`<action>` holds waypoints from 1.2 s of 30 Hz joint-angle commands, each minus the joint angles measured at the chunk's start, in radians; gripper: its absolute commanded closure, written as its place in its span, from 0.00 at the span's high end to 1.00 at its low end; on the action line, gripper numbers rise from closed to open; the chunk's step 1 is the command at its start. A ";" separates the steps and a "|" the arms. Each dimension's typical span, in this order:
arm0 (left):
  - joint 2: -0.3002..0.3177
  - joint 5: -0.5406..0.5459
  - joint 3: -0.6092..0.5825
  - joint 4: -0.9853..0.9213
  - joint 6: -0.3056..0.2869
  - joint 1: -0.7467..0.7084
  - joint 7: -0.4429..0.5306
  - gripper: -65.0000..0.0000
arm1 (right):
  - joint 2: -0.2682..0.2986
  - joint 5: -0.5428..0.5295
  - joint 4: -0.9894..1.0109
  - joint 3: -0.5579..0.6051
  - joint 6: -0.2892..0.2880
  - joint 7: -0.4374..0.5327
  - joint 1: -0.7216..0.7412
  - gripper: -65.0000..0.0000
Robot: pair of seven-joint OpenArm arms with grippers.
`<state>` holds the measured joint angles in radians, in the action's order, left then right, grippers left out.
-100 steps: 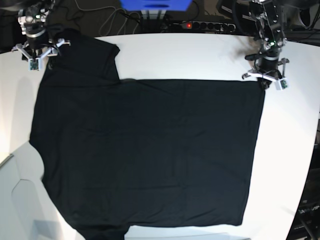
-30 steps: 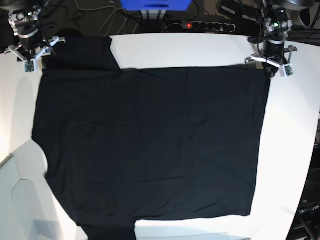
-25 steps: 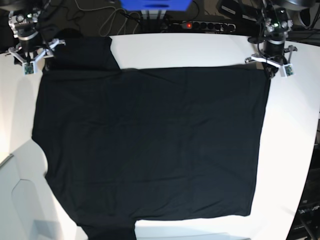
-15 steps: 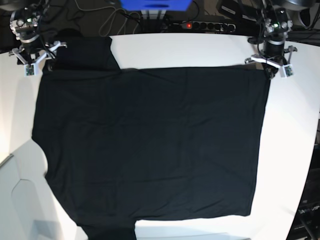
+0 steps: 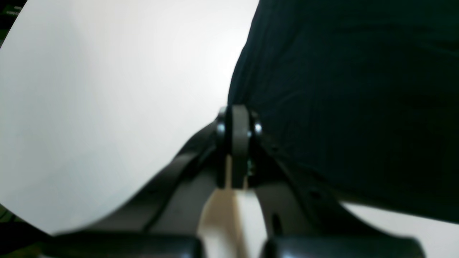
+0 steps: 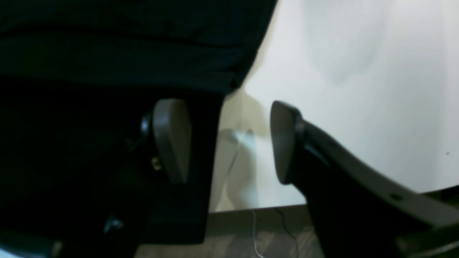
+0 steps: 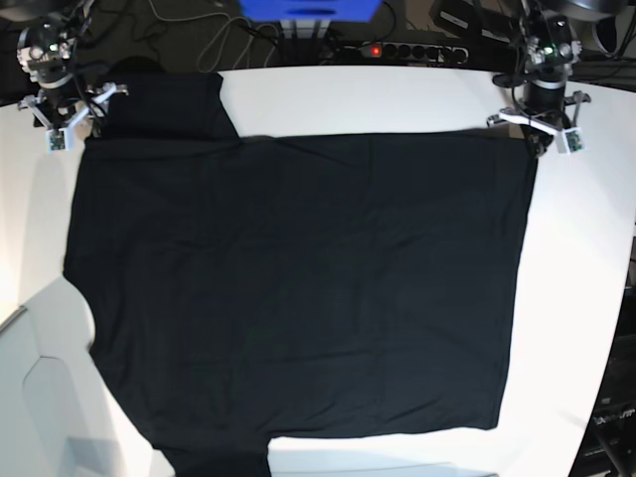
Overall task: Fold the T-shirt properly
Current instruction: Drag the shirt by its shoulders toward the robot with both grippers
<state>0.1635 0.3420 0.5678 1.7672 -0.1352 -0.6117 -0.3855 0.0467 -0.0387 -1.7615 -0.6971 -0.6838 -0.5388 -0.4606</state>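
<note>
1. Left wrist view: the left pincer point(image 5: 239, 143) is clenched on the black T-shirt point(image 5: 351, 89) at its edge, above the white bench point(image 5: 107, 89).
2. Right wrist view: the right pincer point(image 6: 229, 139) is released, one finger over the T-shirt point(image 6: 125, 46).
3. Base view: the T-shirt point(image 7: 298, 288) lies spread flat, both arms at its far corners. No writing is readable.

The base view looks down from high above on the white table point(image 7: 397, 99) and spread T-shirt point(image 7: 298, 288). Each wrist view sits low and close behind its own fingers, each at a different far shirt corner.
</note>
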 commanded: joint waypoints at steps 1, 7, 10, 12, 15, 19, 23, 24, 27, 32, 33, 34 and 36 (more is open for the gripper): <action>0.009 0.002 0.007 0.015 0.003 -0.003 0.024 0.00 | 0.009 -0.014 -0.016 -0.003 -0.014 0.016 0.003 0.45; 0.009 0.002 0.007 0.015 0.003 -0.003 0.024 0.00 | 0.006 -0.013 -0.016 -0.006 -0.014 0.016 0.026 0.14; 0.009 0.002 0.007 0.015 0.003 -0.001 0.024 0.00 | 0.006 -0.013 -0.016 -0.006 -0.014 0.016 0.026 0.03; 0.009 0.002 0.007 0.015 0.003 -0.001 0.024 0.00 | 0.006 -0.013 -0.018 -0.006 -0.014 0.016 0.026 0.00; 0.009 0.002 0.007 0.015 0.003 -0.001 0.024 0.00 | 0.006 -0.014 -0.019 -0.006 -0.014 0.024 0.026 0.00; 0.009 0.002 0.007 0.015 0.003 -0.001 0.024 0.00 | 0.005 -0.013 -0.021 -0.011 -0.014 0.018 0.035 0.00; 0.009 0.002 0.007 0.015 0.003 -0.001 0.024 0.00 | 0.005 -0.008 -0.021 -0.012 -0.014 0.016 0.032 0.00; 0.009 0.002 0.007 0.015 0.003 -0.001 0.024 0.00 | 0.005 -0.008 -0.021 -0.012 -0.014 0.016 0.030 0.00; 0.009 0.002 0.007 0.015 0.004 -0.001 0.024 0.00 | 0.006 -0.008 -0.022 -0.012 -0.014 0.016 0.029 0.00; 0.009 0.002 0.007 0.015 0.004 -0.001 0.024 0.00 | 0.002 -0.013 -0.061 -0.012 -0.014 0.016 0.015 0.25; 0.009 0.002 0.007 0.015 0.004 -0.001 0.024 0.00 | -0.006 -0.014 -0.081 -0.012 -0.014 0.016 0.013 0.31; 0.009 0.002 0.007 0.015 0.004 -0.001 0.024 0.00 | -0.020 -0.014 -0.099 -0.012 -0.014 0.016 0.012 0.36; 0.009 0.002 0.007 0.015 0.004 -0.001 0.024 0.00 | -0.034 -0.014 -0.140 -0.014 -0.014 0.016 0.006 0.43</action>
<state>0.1631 0.3428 0.5678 1.7672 -0.1349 -0.6113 -0.3855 0.0021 -0.0429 -1.8816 -0.7044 -0.6838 -0.5423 -0.4496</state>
